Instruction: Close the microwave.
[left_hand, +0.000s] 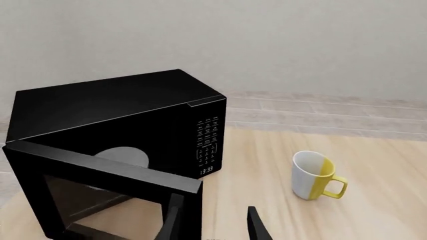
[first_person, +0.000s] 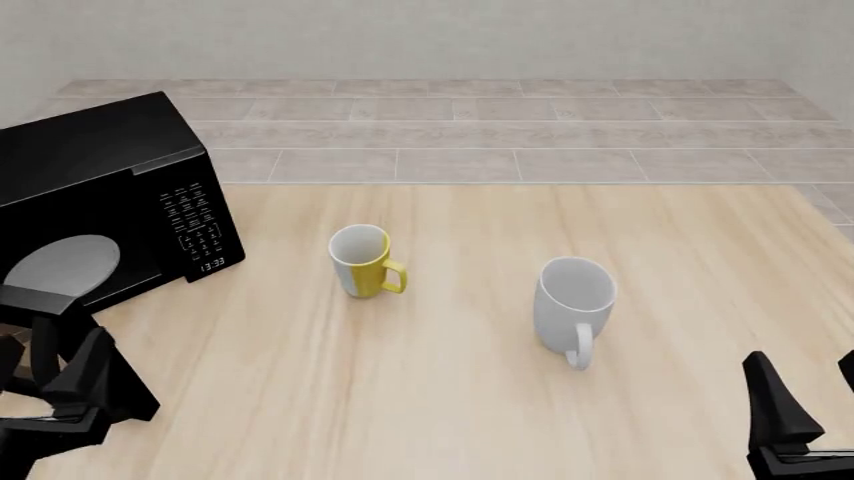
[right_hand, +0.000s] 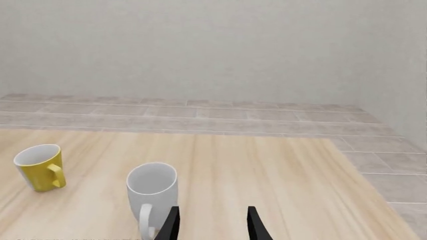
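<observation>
The black microwave (first_person: 107, 180) stands at the table's far left, and it fills the left of the left wrist view (left_hand: 120, 110). Its keypad panel (left_hand: 208, 145) has a small display reading 13:33. Its door (left_hand: 100, 195) is swung open toward the arms, and a grey oval (first_person: 60, 265) shows behind the door's top edge. My left gripper (first_person: 67, 350) is open and empty, right by the door's free edge (left_hand: 193, 210). I cannot tell whether it touches. My right gripper (first_person: 809, 385) is open and empty at the table's near right, far from the microwave.
A yellow and white mug (first_person: 360, 262) stands upright just right of the microwave, and it also shows in the left wrist view (left_hand: 313, 175). A white mug (first_person: 574, 300) stands upright at mid-table, in front of my right gripper (right_hand: 212, 227). A tiled floor lies beyond the table's far edge.
</observation>
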